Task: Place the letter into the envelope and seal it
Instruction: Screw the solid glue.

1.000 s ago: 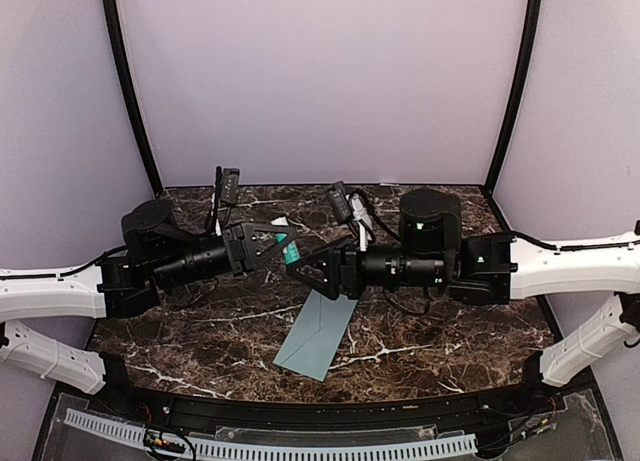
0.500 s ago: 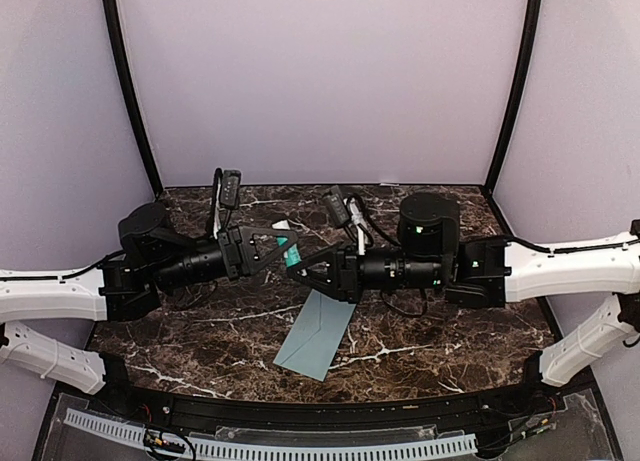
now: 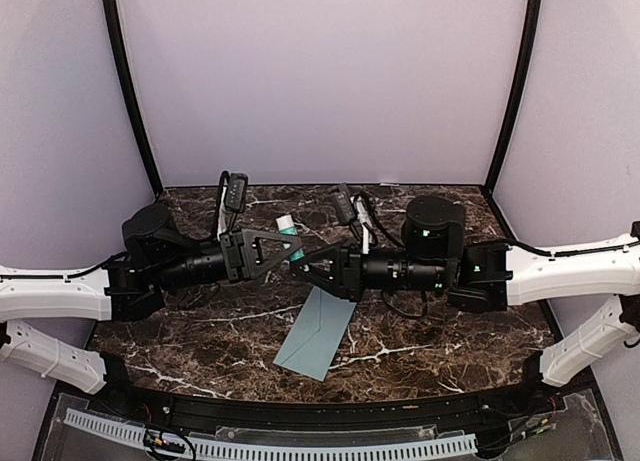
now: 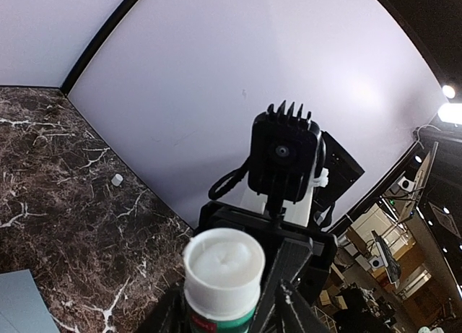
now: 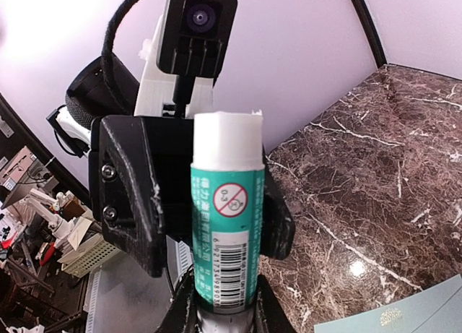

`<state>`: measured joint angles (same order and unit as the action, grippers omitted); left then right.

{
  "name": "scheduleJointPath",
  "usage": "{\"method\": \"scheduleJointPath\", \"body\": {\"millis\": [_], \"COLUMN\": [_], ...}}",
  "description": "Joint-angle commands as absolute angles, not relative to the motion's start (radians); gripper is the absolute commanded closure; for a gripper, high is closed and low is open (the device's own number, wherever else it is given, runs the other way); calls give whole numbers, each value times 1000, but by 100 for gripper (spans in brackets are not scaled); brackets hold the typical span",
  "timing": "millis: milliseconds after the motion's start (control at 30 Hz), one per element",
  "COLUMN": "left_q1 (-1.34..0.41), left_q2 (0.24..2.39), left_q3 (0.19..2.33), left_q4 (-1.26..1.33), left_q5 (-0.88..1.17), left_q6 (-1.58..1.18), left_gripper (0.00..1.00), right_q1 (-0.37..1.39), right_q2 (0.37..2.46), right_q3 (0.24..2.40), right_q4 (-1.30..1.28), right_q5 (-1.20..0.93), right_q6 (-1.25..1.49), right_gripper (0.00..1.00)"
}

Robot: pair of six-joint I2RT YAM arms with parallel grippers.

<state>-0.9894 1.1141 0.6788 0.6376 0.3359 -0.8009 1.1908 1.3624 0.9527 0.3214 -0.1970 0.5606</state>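
The pale teal envelope (image 3: 318,333) lies flat on the marble near the front, its corners showing in the left wrist view (image 4: 16,304) and in the right wrist view (image 5: 408,315). The letter is out of view. Both grippers meet above the table's middle around a white and teal glue stick (image 3: 286,224). My right gripper (image 5: 222,313) is shut on the stick's base (image 5: 224,203). My left gripper (image 4: 229,298) faces it with its jaws parted either side of the stick's uncapped end (image 4: 222,264), a gap showing beside the right finger (image 4: 289,271).
A small white cap (image 4: 116,179) sits on the marble near the right wall. The purple walls and black corner posts (image 3: 128,91) close in the table. The two forearms (image 3: 400,271) span the middle, hovering over the envelope's far end.
The right jaws closed onto the glue stick. The left jaws then spread apart off it. The stick's end stays in about the same place.
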Motion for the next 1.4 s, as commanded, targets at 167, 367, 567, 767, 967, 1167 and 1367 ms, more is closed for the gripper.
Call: {"method": "scheduleJointPath", "body": {"millis": [167, 367, 567, 767, 967, 1167, 1367], "left_q1": [-990, -990, -989, -956, -784, -684, -661], "left_q2": [1146, 1154, 1156, 1134, 1148, 1235, 1300], "left_q3": [653, 657, 660, 740, 878, 1012, 1051], "left_q4": [730, 743, 744, 540, 280, 14, -35], "left_q5": [381, 376, 370, 367, 568, 678, 704], "left_q6": [-836, -832, -827, -751, -620, -312, -104], "left_gripper": [76, 85, 100, 100, 100, 100, 100], "right_q1": [1186, 1185, 1182, 1175, 1127, 923, 563], "right_q2": [1331, 1335, 1330, 1259, 1120, 1027, 1050], "right_q3": [945, 943, 933, 900, 864, 836, 807], "right_q4": [382, 378, 374, 292, 45, -276, -441], "right_q5": [-170, -174, -166, -94, 106, 232, 198], "right_q6": [566, 569, 577, 572, 589, 642, 584], "right_gripper": [88, 87, 66, 32, 25, 27, 27]}}
